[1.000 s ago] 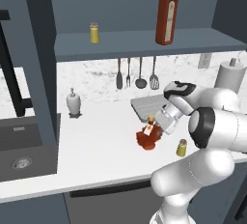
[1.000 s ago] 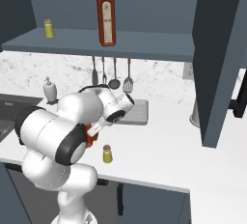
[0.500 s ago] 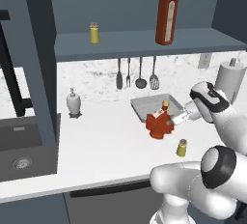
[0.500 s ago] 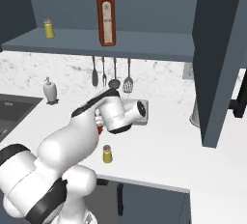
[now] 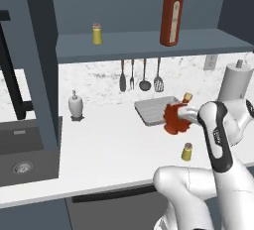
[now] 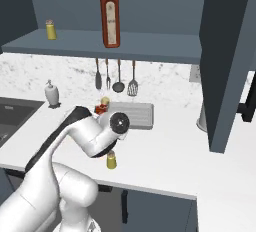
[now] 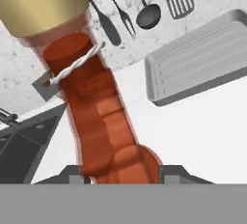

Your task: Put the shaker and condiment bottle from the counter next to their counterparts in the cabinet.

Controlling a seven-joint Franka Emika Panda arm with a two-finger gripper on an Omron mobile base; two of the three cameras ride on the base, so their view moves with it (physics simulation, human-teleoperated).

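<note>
red and lumpy, the condiment bottle (image 5: 173, 119) sits clamped between your gripper (image 5: 184, 117) jaws, lifted off the counter (image 5: 109, 149) just in front of the grey tray (image 5: 156, 110). your fingers pinch its body low down, and its long axis runs across them, tan cap off to the side; in the left base view it tilts, cap up and to the right. the cabinet (image 5: 149, 43) shelf lies above and behind the bottle, and the tall smooth red bottle (image 5: 171, 15) stands there almost straight overhead. you'd need to raise and right the bottle beside it. the shaker (image 5: 187, 151) waits on the counter near the arm, its twin (image 5: 97, 33) far left on the shelf.
</note>
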